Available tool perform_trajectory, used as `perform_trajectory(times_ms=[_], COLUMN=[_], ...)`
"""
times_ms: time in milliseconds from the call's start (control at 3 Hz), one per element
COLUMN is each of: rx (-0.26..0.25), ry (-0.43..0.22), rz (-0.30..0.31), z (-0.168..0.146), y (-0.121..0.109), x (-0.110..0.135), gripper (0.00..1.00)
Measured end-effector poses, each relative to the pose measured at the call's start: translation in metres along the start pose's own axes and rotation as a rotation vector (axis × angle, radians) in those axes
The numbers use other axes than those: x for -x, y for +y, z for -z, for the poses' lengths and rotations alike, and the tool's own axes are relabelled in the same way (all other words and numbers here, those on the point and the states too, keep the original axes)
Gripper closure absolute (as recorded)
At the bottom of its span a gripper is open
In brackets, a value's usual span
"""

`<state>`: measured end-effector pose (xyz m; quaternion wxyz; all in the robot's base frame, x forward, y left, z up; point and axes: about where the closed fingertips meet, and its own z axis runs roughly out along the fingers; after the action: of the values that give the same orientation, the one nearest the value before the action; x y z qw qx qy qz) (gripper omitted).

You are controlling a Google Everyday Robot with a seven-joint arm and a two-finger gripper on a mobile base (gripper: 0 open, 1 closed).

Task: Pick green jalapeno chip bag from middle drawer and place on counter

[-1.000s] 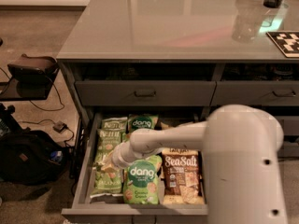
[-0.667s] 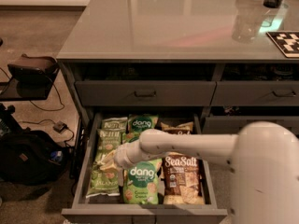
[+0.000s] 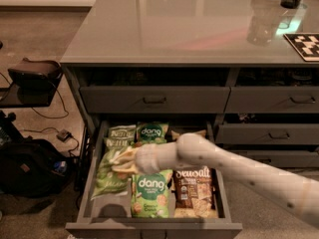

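**Reach into the open drawer, bag being lifted**

Nearest the camera, the middle drawer (image 3: 199, 229) stands pulled out, so the opening step is done. Snack bags lie flat inside it: a bright green dang bag (image 3: 149, 195) at the front centre and a brown Sea Salt bag (image 3: 193, 190) just right of it. The green jalapeno chip bag (image 3: 105, 179) hangs from the end effector above the left column.

The end effector (image 3: 122, 161) has risen, at the upper right edge of that bag and touching it. It is clenched on the bag. The bag looks raised, so I judge the grasp is done. The lift is under way and the carry is left to do.

Behind the end effector lie a second olive-green bag (image 3: 121, 133) and another dang bag (image 3: 152, 132). Beyond the closed upper drawers, the glossy tabletop (image 3: 174, 29) awaits the bag.
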<state>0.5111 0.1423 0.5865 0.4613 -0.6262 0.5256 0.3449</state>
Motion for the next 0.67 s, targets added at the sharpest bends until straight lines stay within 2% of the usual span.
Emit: perform_trajectory(times_ms=[333,667], rx=[-0.085,-0.134], ry=[-0.031,-0.026], rz=[0.026,0.008], z=[0.070,0.135], y=[-0.016,-0.034], x=[0.027,0.037], gripper=[1.00,1.00])
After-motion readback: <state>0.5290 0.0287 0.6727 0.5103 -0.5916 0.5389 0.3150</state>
